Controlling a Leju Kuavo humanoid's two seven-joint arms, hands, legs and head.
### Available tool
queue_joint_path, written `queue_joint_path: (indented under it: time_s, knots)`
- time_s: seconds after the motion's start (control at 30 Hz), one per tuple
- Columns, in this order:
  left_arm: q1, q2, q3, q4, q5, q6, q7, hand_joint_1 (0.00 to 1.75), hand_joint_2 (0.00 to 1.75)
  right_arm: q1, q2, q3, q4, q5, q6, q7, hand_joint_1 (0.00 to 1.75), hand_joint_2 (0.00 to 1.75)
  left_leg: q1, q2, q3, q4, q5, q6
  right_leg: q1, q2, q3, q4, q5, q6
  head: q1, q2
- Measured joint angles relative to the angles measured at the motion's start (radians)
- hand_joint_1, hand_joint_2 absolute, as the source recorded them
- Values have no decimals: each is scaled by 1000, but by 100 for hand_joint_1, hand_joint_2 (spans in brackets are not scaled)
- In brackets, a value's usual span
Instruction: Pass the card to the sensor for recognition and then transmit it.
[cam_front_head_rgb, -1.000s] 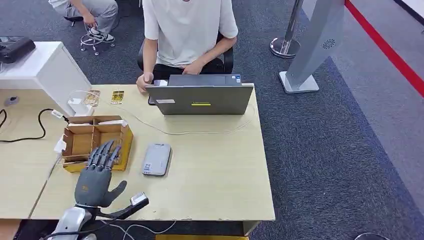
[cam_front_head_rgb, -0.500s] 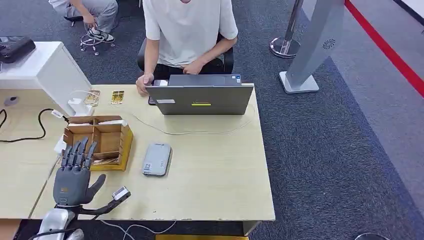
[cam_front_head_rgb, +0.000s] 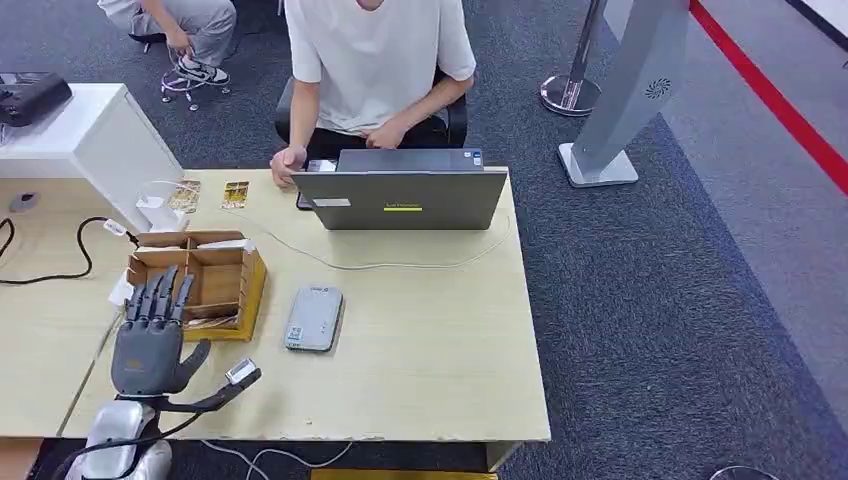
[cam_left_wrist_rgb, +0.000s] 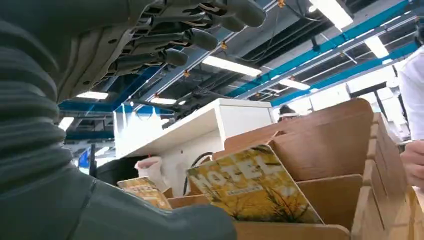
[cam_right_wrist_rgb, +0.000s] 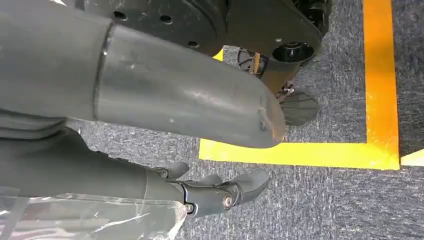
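Note:
A yellow "HOTEL" card (cam_left_wrist_rgb: 252, 187) stands tilted inside the brown cardboard box (cam_left_wrist_rgb: 320, 135), with a second yellow card (cam_left_wrist_rgb: 142, 189) beside it. My left hand (cam_front_head_rgb: 150, 338) hovers over the near left corner of the divided box (cam_front_head_rgb: 250, 285), its fingers (cam_left_wrist_rgb: 190, 37) spread and holding nothing. The grey card sensor (cam_front_head_rgb: 314, 318) lies flat on the table just right of the box. My right hand (cam_right_wrist_rgb: 220, 194) hangs above the carpet, fingers loosely extended, with nothing in it.
A person in a white shirt (cam_front_head_rgb: 375, 60) sits behind an open laptop (cam_front_head_rgb: 400, 198) at the table's far edge. Two loose cards (cam_front_head_rgb: 184, 195) lie near a white cabinet (cam_front_head_rgb: 85, 135). Cables (cam_front_head_rgb: 60, 275) cross the table's left side. Yellow floor tape (cam_right_wrist_rgb: 300, 154) marks the carpet.
My left hand has moved left from the box's near right side to its near left corner, then edged slightly forward. The box, sensor and cards have not moved.

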Motion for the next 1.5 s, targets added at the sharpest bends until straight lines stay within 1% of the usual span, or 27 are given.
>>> queue_joint_path:
  time_s: [0.23,0.43,0.83,1.07,1.27,1.3,1.47,1.5]
  knots:
    - [-82,-26,-11,95,-37,-2,12,0,175,-11,0,0,0,13,1,2,0,0,0,0,0,0,0,0,0,0,0,0,0,0,0,0]
    - [-116,-45,-32,138,-47,-8,13,0,175,-15,5,0,0,16,5,5,0,0,0,0,0,0,0,0,0,0,0,0,0,0,0,0]
    - [-119,-53,-47,141,-46,-16,24,0,175,-14,8,0,0,17,7,5,0,0,0,0,0,0,0,0,0,1,0,0,0,0,0,0]
    - [-109,-54,-47,138,-45,-9,54,0,175,-13,8,0,0,18,6,2,0,0,0,0,0,0,0,0,0,1,0,0,0,0,0,0]
    - [-86,-53,-47,112,-45,-18,73,0,175,-13,8,0,0,19,6,2,0,0,0,0,0,0,0,0,0,1,0,0,0,0,0,0]
    - [-84,-53,-47,109,-44,-19,73,9,175,-13,8,0,0,20,6,2,0,0,0,0,0,0,0,0,0,1,0,0,0,0,0,0]
    - [-80,-51,-47,105,-31,-26,71,9,175,-13,8,-2,0,23,4,2,0,0,0,0,0,0,0,0,0,0,0,0,0,0,0,0]
    - [-79,-51,-47,105,-28,-27,70,175,175,-13,8,-2,0,24,4,2,0,0,0,0,0,0,0,0,0,0,0,0,0,0,0,0]
